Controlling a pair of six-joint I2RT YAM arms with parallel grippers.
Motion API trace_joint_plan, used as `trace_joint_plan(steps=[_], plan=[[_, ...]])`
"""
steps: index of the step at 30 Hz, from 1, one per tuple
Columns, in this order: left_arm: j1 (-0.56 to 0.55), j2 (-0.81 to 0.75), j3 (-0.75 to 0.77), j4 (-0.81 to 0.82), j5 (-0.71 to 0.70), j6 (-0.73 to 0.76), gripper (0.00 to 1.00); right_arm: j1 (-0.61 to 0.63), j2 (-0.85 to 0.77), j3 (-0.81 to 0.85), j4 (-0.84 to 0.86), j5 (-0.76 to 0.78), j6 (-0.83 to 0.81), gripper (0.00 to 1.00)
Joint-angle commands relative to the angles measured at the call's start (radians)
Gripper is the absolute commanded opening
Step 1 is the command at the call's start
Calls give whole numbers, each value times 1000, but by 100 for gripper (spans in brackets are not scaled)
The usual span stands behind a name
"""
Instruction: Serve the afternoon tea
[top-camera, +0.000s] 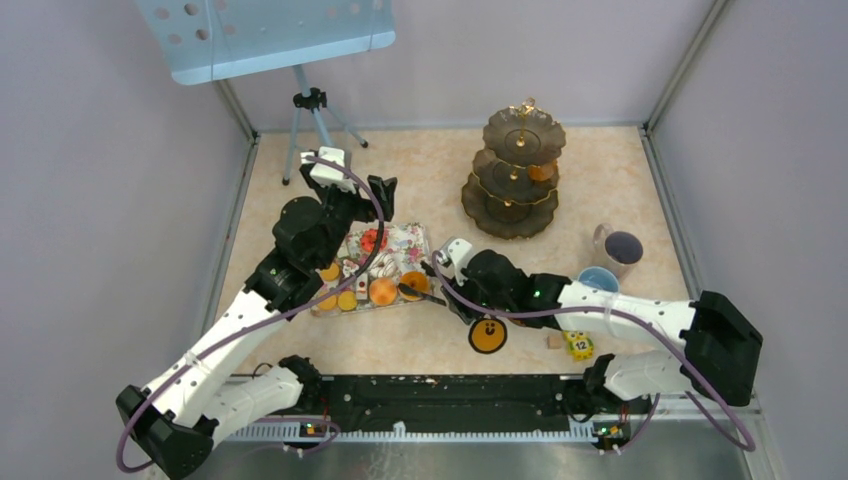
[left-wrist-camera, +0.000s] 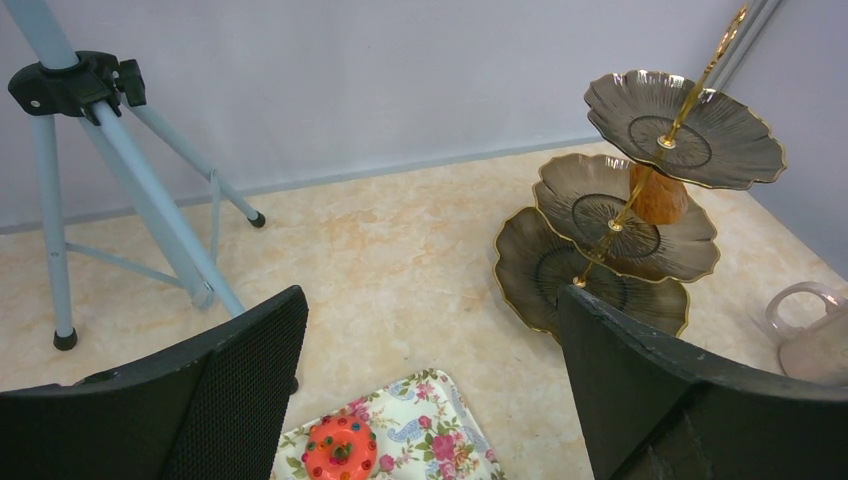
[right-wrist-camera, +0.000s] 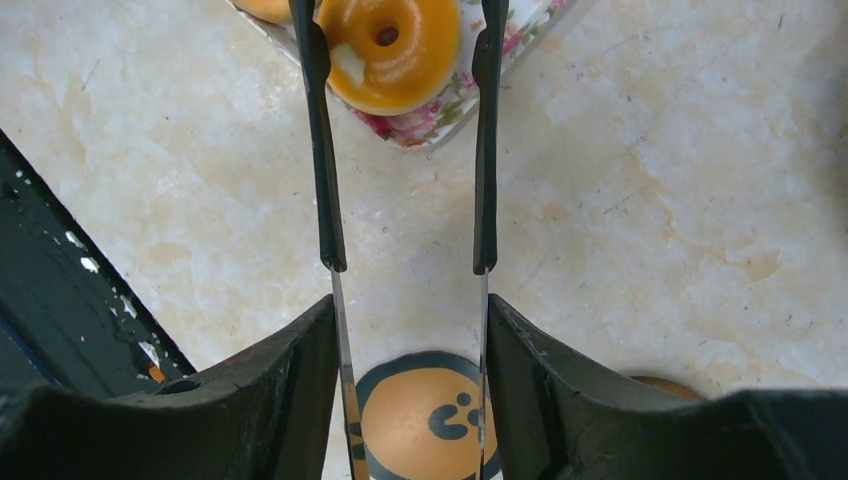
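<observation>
Serving looks barely begun: one orange-brown pastry (left-wrist-camera: 658, 198) sits on the middle tier of the three-tier stand (top-camera: 515, 170), and the other tiers look bare from here. The rest of the treats lie on the flowered tray (top-camera: 400, 238) mid-table: several orange rounds, a red one (left-wrist-camera: 340, 448), a tiny cake slice. The right gripper (right-wrist-camera: 410, 330) is clamped on a pair of tongs (right-wrist-camera: 325, 150). Their arms stand apart on either side of an orange round (right-wrist-camera: 395, 45) at the tray's near corner. I can't tell if they touch it; I'd guess it goes next. The left gripper (left-wrist-camera: 430, 340) hangs wide apart and empty above the tray's far end, close to the line from tray to stand, so it may crowd that carry. The blue cup (top-camera: 598, 280) and grey mug (top-camera: 620, 248) wait just right of the stand. A tripod (top-camera: 310, 100) stands back left, well apart, and a yellow owl block (top-camera: 580, 345) lies by the right arm
</observation>
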Motion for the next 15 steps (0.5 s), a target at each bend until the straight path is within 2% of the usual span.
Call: trace_joint_plan(steps=[1, 15], plan=[[0, -1, 2, 42, 4, -3, 99, 23, 18, 66, 32, 19, -25, 52], [1, 0, 0, 42, 7, -5, 99, 58, 72, 90, 31, 51, -28, 53]])
